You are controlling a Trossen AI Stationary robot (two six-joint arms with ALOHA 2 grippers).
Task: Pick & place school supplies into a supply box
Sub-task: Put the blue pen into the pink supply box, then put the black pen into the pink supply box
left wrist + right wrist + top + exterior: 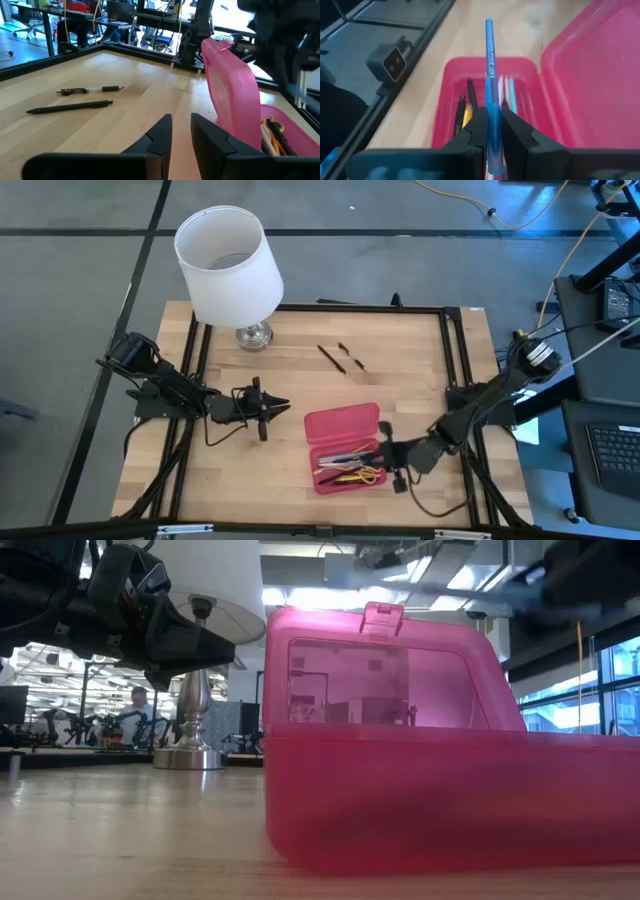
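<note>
The right gripper (493,131) hangs over the open supply box (345,426), at the tray's end nearest the right arm. Its jaws are clamped on a blue pen (490,75), probably so the pen can drop in alongside the pens and yellow scissors (362,475) already in the tray. The pen's long axis runs along the tray's length, its free tip pointing away from the gripper. Beyond the box's upright lid, the left gripper (268,408) waits with jaws nearly closed and empty. Farther off, toward the lamp (229,265), two dark pens (341,357) lie on the tabletop (420,370).
</note>
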